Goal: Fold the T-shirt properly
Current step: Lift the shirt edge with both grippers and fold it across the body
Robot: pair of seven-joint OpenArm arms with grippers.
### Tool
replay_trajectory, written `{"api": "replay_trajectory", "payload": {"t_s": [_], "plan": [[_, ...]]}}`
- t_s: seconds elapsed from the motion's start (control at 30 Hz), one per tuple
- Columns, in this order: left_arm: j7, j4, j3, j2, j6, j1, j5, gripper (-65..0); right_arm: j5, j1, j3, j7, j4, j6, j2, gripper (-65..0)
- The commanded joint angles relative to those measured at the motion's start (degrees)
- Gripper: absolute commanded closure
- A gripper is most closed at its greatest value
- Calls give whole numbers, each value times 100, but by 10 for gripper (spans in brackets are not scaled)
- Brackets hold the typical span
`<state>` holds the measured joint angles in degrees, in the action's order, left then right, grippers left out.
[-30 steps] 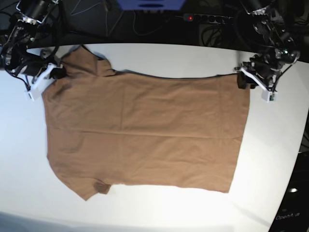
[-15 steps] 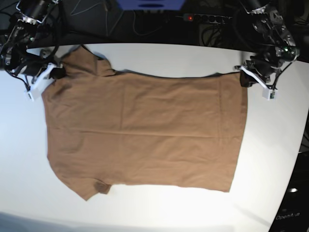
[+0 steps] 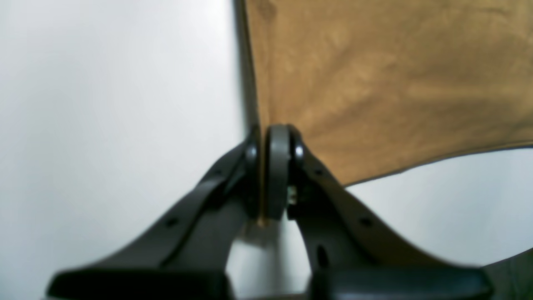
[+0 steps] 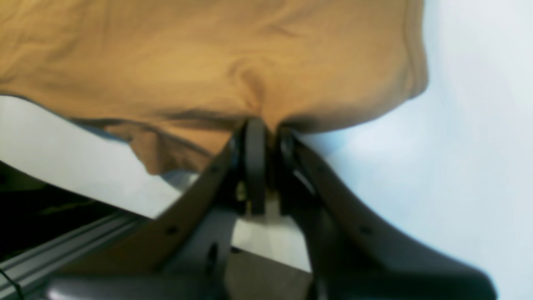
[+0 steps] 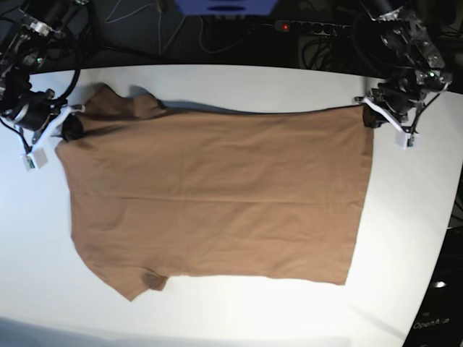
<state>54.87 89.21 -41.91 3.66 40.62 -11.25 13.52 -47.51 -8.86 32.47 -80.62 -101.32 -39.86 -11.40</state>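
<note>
One tan-brown T-shirt (image 5: pixel 217 195) spread flat across white desk (image 5: pixel 412 238), sleeves toward left of base view. Far hem corner pinched in left claw (image 5: pixel 370 116), clamped tight on fabric. Far shoulder edge bunched in right claw (image 5: pixel 69 129), likewise closed on cloth, that edge lifted slightly.

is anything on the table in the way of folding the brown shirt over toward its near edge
Nothing visible. The plain tan-brown cotton T-shirt lies spread on the bare white table; both grippers, left and right, already pinch its far edge.
</note>
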Motion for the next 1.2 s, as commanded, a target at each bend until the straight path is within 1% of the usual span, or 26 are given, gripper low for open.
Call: {"api": "replay_trajectory", "payload": {"t_s": [0.0, 0.07, 0.17, 0.23, 0.4, 0.63, 0.8, 1.17], "plan": [[126, 138, -112, 69, -62, -14, -178, -34, -107, 82, 10, 62, -150, -14, -87, -7], [170, 341, -209, 78, -62, -5, -178, -34, -107, 91, 10, 62, -255, -14, -87, -7], [530, 569, -218, 95, -62, 109, -196, -34, -115, 99, 19, 62, -404, -14, -157, -7], [706, 736, -288, 183, -62, 232, -205, -34, -115, 179, 19, 62, -475, -14, -174, -7], [944, 886, -297, 201, -62, 452, -205, -34, -115, 223, 28, 62, -492, -14, -201, -7], [1093, 868, -262, 201, -62, 768, -213, -33, -115, 284, 28, 62, -492, -14, -201, -7], [1234, 833, -279, 201, -62, 1173, -213, -33, -115, 451, 28, 62, -492, -14, -201, -7], [1190, 824, -244, 175, -62, 1947, -213, -33, -107, 1040, -16, 62, -475, -14, -210, -7]]}}
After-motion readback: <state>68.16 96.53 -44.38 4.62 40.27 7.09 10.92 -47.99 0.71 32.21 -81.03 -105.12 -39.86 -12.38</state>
